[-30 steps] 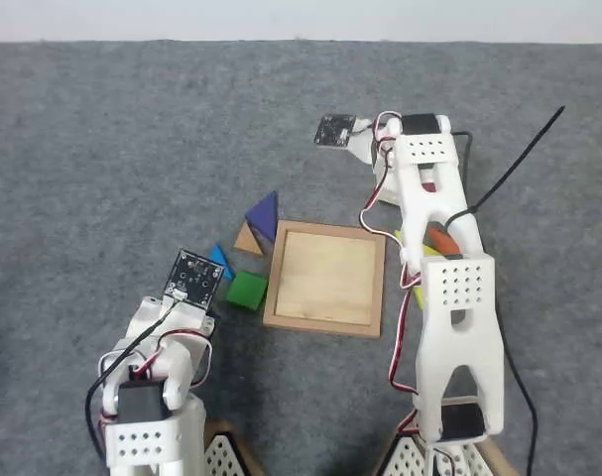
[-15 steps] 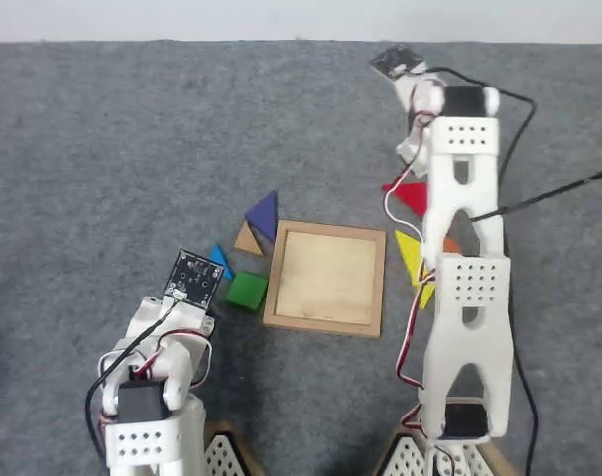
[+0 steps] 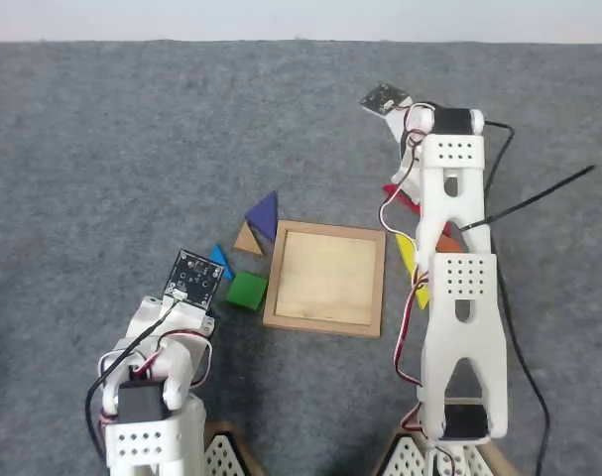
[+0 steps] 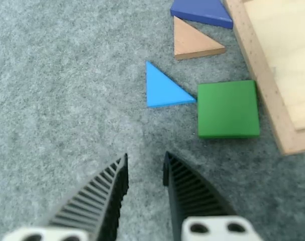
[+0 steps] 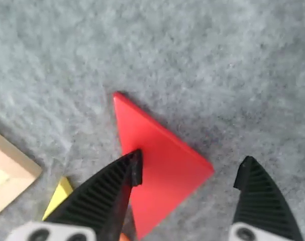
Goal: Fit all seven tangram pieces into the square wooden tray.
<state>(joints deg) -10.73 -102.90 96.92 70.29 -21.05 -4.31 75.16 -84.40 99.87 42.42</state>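
Swinging out beyond the tray and then easing back a little, my right arm (image 3: 449, 159) now hangs over the red triangular piece (image 3: 395, 191). That piece lies on the grey felt bench (image 3: 132, 149) just off the far right corner of the square wooden tray (image 3: 325, 230). My left arm has not stirred. The tray holds nothing. The dark blue triangle (image 3: 264, 214), tan triangle (image 3: 246, 240), small blue triangle (image 3: 219, 260) and green square (image 3: 247, 291) sit by its left edge. The yellow triangle (image 3: 410, 253) and an orange piece (image 3: 447, 241) sit to its right, partly under the arm.

From the left wrist, the left end effector (image 4: 145, 160) hovers over bare felt short of the green square, narrow and empty.

From the right wrist, the right end effector (image 5: 191, 168) is spread wide astride the red triangle and grips nothing. I judge red to be the first pick. The piece is thin and flat, so the grip must close low, near the felt.
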